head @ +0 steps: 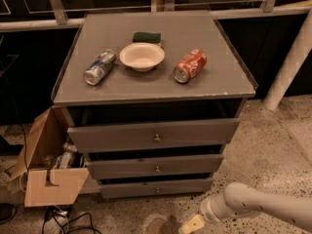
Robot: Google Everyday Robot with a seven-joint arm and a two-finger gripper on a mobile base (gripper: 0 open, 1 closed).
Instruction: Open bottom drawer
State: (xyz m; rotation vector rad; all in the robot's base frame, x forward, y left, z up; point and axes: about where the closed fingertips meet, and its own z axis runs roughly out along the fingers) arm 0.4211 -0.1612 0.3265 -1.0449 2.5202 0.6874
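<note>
I hold the gripper (191, 224) low, at 5 o'clock from the bottom drawer (127, 188), so it can reach the knob (157, 189); its opening I cannot tell.

One camera, set high, facing down onto the cabinet (146, 84)
Fairly near, cabinet front square-on; the gripper (192, 224) sits at the lower edge, right of centre

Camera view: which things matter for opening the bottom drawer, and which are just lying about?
For the job: bottom drawer, its knob, the hand, low down just right of it.
Lying about: bowl, sponge, silver can, red can, cardboard box.
</note>
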